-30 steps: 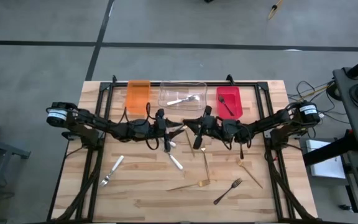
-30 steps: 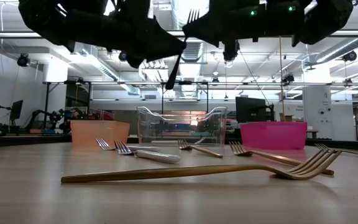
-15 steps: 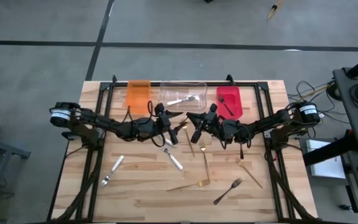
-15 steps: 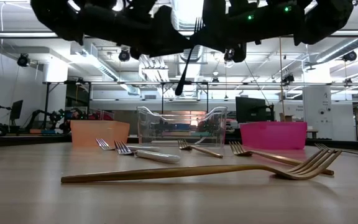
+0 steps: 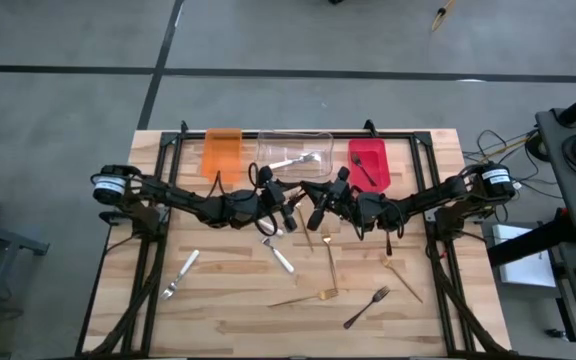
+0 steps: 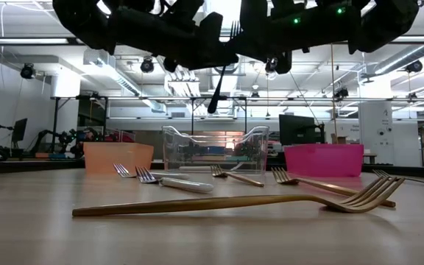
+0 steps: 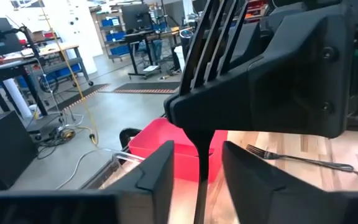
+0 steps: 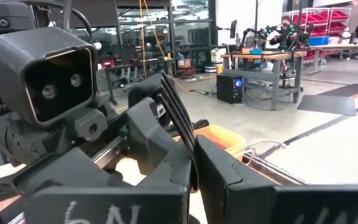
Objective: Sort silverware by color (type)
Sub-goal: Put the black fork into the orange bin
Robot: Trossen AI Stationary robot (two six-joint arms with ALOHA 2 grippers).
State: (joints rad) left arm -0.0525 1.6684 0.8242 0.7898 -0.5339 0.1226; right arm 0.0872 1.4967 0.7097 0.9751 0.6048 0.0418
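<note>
From above, your two grippers meet nose to nose at the centre of the frame, just below the clear bin (image 5: 294,151): the left gripper (image 5: 290,208) comes in from the left, the right gripper (image 5: 315,212) from the right, nearly touching. From table height, a black fork (image 6: 222,68) hangs between them in the upper middle — its long axis close to upright, tines up, handle pointing down. In the left wrist view that fork (image 7: 205,87) rises out of the right gripper's housing, its handle dropping straight down between the left gripper's own fingers (image 7: 157,171), which stand spread to either side of it and not visibly touching. In the right wrist view the right gripper's fingers (image 8: 219,168) are pressed together on the fork's neck (image 8: 180,115) — the orange bin (image 5: 367,159) lies up and to the right, nearer the left arm.
</note>
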